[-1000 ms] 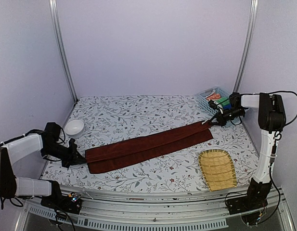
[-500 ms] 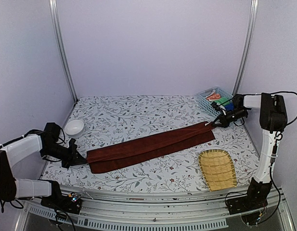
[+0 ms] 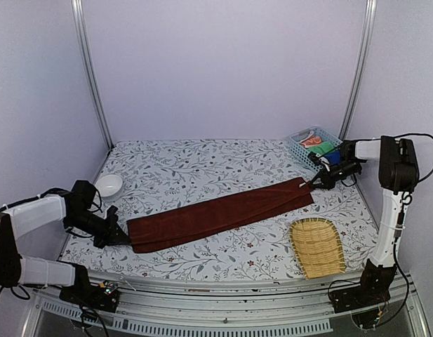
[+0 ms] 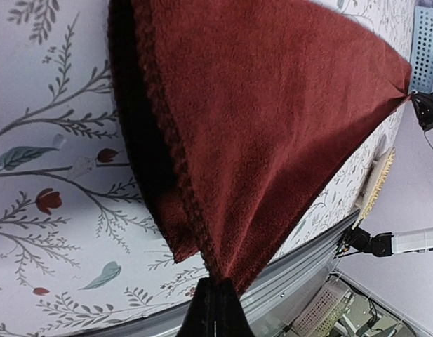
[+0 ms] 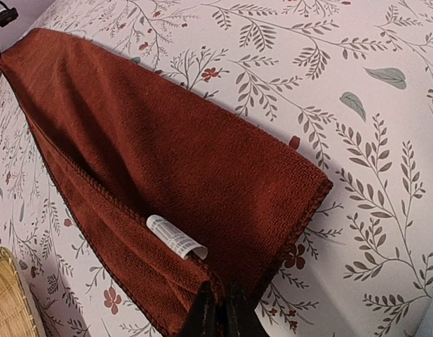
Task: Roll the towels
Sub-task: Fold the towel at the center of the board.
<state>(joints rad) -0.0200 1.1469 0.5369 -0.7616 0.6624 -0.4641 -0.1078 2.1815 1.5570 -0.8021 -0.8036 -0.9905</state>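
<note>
The dark reddish-brown towel lies as a long folded strip, stretched slantwise across the table between both arms. My left gripper is shut on its near-left corner, close to the table's front edge. At the far-right end my right gripper pinches the hem between nearly closed fingers, beside a white label. The cloth rests on the tabletop except for the held edge, which is lifted off it. A royal blue towel shows in the basket behind the right gripper, partly hidden by the arm.
A light blue plastic basket at the back right also holds an orange-red and a green cloth. A woven bamboo tray sits at the front right. A white bowl stands at the left, behind the left arm.
The towel has been drawn out straighter and flatter. My left gripper shifted slightly right and nearer the front edge. My right gripper moved a little further right with its end.
</note>
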